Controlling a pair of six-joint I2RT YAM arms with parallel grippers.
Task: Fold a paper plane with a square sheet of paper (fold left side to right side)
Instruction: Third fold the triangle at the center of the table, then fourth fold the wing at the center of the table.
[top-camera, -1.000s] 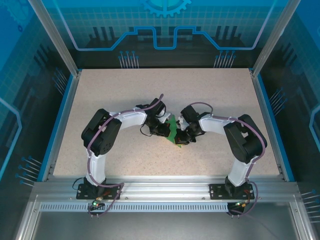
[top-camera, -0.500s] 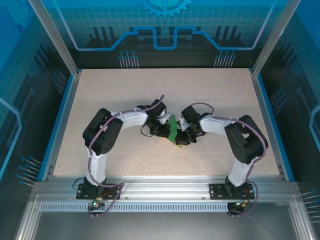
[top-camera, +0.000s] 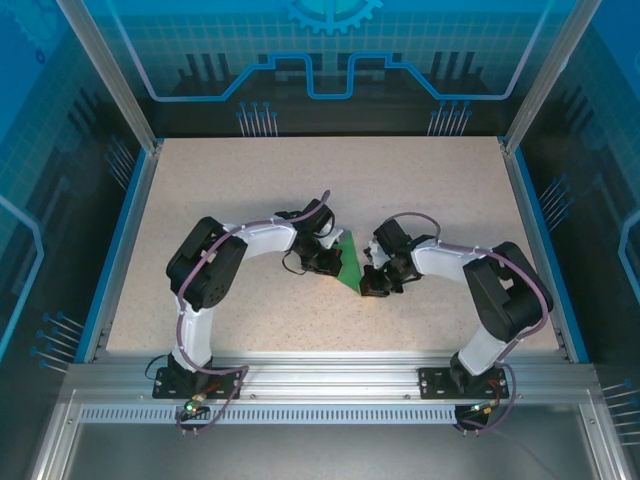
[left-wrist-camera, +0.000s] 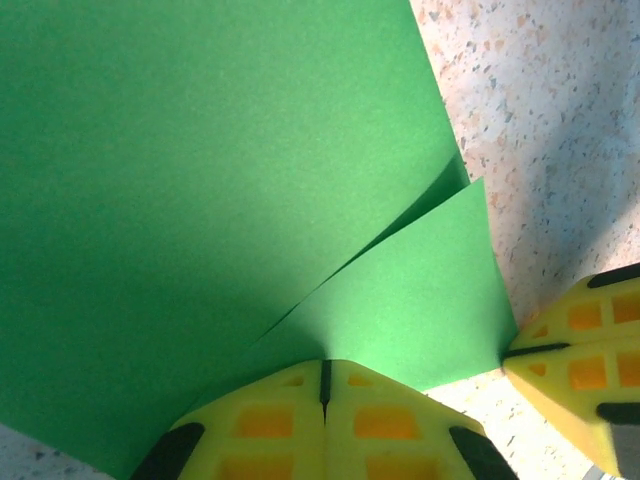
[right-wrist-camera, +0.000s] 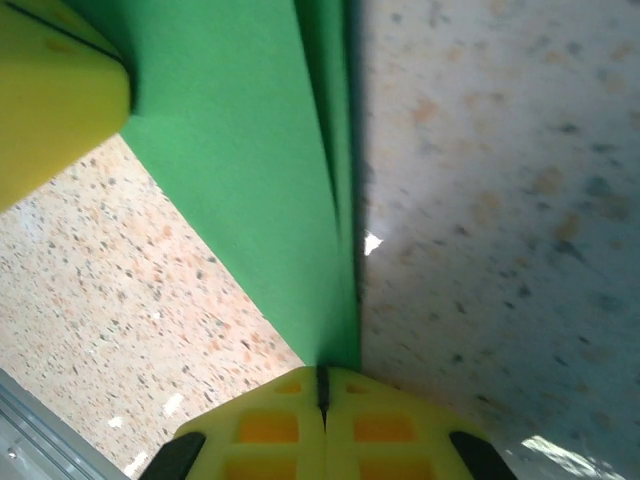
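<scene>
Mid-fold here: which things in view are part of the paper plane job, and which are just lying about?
Part of the job:
- square sheet of paper, green, partly folded
- left claw, shut on the paper's edge
- right claw, shut on the paper too

Just there, not loose items:
- speckled table
- aluminium frame rail
- blue enclosure panels

Black-and-white arms (top-camera: 205, 275), lilac cables (top-camera: 185, 335), yellow grid-patterned gripper fingers (left-wrist-camera: 270, 430).

The left fingers (left-wrist-camera: 262, 425) pinch the square sheet of paper (left-wrist-camera: 180, 200), seemingly two overlapping layers.
</scene>
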